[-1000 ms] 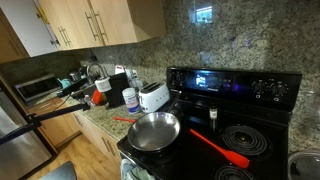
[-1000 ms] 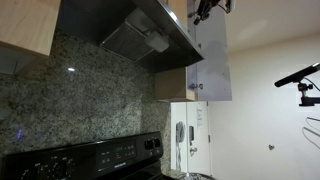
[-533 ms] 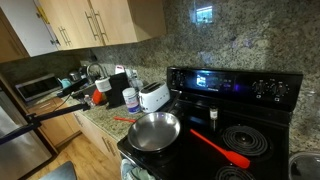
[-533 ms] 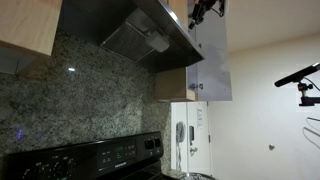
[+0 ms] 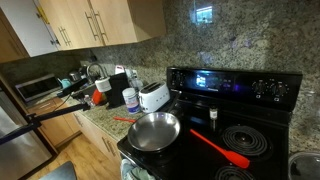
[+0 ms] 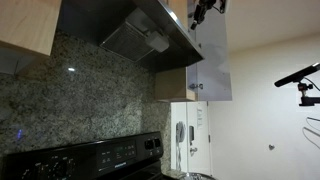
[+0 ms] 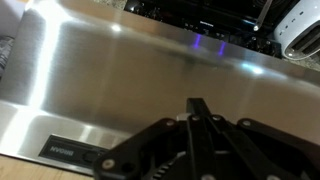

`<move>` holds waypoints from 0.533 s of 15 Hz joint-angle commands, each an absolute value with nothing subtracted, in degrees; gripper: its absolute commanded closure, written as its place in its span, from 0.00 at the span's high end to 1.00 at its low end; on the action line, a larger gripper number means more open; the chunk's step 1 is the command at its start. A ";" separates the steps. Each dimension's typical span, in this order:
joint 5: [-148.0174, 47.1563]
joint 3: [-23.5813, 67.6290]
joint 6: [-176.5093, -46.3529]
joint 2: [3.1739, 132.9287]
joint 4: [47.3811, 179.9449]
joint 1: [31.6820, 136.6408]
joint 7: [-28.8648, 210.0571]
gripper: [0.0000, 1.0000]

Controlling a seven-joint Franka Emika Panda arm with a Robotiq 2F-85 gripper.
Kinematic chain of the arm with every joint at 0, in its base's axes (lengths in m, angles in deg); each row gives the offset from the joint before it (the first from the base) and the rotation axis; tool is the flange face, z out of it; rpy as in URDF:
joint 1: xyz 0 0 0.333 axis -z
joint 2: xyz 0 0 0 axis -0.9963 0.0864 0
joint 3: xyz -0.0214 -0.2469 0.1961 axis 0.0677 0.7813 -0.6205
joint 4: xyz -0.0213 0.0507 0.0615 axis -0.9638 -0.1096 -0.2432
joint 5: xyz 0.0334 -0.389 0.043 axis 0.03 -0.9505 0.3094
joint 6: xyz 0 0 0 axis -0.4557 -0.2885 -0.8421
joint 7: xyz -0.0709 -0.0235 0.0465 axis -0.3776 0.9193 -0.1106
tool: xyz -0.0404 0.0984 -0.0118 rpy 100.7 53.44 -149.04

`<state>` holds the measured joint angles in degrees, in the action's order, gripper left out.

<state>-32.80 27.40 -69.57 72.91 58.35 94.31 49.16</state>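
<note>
My gripper (image 7: 197, 108) is shut and empty, fingertips together, held high over the stainless steel range hood (image 7: 150, 70). In an exterior view the gripper (image 6: 205, 10) shows at the top edge, just above the hood's outer corner (image 6: 150, 35). In an exterior view a silver frying pan (image 5: 153, 130) sits on the black stove (image 5: 230, 140), with a red spatula (image 5: 220, 148) lying to its right. The arm does not show in that view.
A white toaster (image 5: 152, 96), jars and a red container (image 5: 101, 95) stand on the granite counter. Wooden cabinets (image 5: 85, 25) hang above. A cabinet door, white on its inner side, hangs open next to the hood. A microwave (image 5: 38, 88) sits at far left.
The gripper has shifted slightly near the top of the hood; nothing else has moved.
</note>
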 commanded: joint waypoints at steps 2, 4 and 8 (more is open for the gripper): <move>-29.99 26.02 -64.66 73.84 55.43 95.92 42.44 0.00; -30.21 26.10 -61.90 73.90 54.95 96.05 40.60 0.00; -28.90 25.66 -54.48 73.83 53.92 97.14 35.78 0.00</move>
<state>-30.40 26.51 -59.84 73.15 56.54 95.64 39.12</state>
